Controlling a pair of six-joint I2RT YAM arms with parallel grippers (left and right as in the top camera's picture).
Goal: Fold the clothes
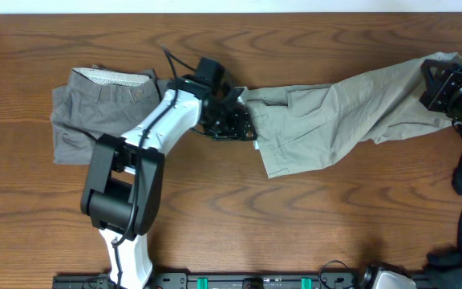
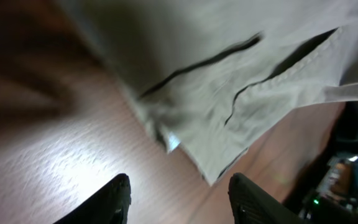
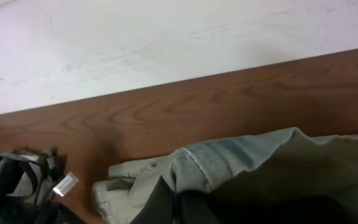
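Left gripper [image 1: 245, 124], jaws wide, sits at the khaki shorts' [image 1: 327, 120] left end. Right gripper [image 1: 431, 84] clamps their right end. Grey shorts [image 1: 95, 112] lie farther left.

We see even light overhead; in our left wrist view the shorts [image 2: 229, 74] blur and the table [image 2: 61, 168] glares.

no readable text anywhere, you can skip this one. in the right wrist view there's a small white tag [image 3: 65, 184] on the left gripper, too small to read. in the left wrist view a pale label [image 2: 173, 143] sits at the shorts' hem, blurred and not legible. overhead shows that label as a white speck, no letters or numbers readable.
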